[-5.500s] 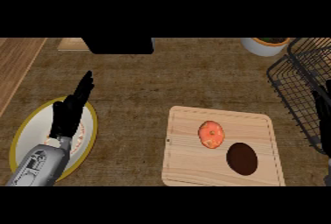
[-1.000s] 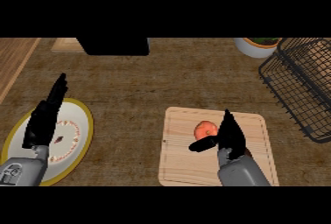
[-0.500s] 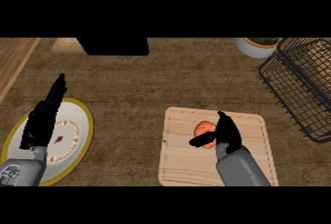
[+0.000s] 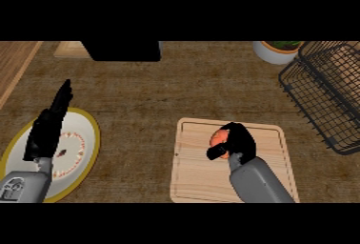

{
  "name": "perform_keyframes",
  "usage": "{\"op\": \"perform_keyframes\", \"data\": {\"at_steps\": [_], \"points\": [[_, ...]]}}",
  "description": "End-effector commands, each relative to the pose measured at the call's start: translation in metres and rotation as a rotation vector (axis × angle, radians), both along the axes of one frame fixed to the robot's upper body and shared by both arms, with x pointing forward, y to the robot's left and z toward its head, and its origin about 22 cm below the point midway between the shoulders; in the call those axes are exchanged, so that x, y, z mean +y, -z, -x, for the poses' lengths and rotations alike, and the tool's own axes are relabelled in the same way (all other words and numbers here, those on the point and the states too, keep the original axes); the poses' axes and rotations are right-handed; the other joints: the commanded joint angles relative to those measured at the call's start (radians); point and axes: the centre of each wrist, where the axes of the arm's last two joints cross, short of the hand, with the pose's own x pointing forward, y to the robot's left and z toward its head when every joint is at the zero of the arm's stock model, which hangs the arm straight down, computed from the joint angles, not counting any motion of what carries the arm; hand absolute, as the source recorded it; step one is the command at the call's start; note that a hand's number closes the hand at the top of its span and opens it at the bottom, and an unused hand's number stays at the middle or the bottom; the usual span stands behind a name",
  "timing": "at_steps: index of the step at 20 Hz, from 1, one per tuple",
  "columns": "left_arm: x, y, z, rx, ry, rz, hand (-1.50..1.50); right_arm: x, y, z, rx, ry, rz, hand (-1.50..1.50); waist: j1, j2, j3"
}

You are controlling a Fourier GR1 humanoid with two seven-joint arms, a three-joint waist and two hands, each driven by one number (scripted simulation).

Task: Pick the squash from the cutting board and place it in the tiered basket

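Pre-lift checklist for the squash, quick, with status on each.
1. Right hand curled round the squash: ok.
2. Squash lifted off the cutting board: cannot tell, the hand hides its underside.
3. Left hand open and out of the way, over the plate: ok.
4. Tiered basket in view at the right, apart from the board: ok.
5. Counter between board and basket free of things: ok.
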Motion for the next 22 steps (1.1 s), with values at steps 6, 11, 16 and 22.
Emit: {"op": "perform_keyframes", "data": {"at_steps": [6,11,16,22], "points": [[-0.011,-0.006,-0.007,-0.017,0.040,0.004,0.00,-0.028,-0.046,-0.083,-0.061,0.293,0.031,1.50,0.045,0.028,0.012],[-0.029,-0.011,-0.015,-0.041,0.091,0.010,0.00,-0.075,-0.102,-0.129,-0.177,0.454,0.149,1.50,0.098,0.055,0.011],[-0.032,-0.011,-0.018,-0.049,0.113,0.006,0.00,-0.099,-0.141,-0.150,-0.434,0.587,0.253,1.50,0.108,0.057,0.010],[-0.023,-0.007,-0.017,-0.030,0.124,-0.004,0.00,-0.120,-0.191,-0.166,-0.658,0.687,0.506,1.50,0.124,0.052,0.005]]}}
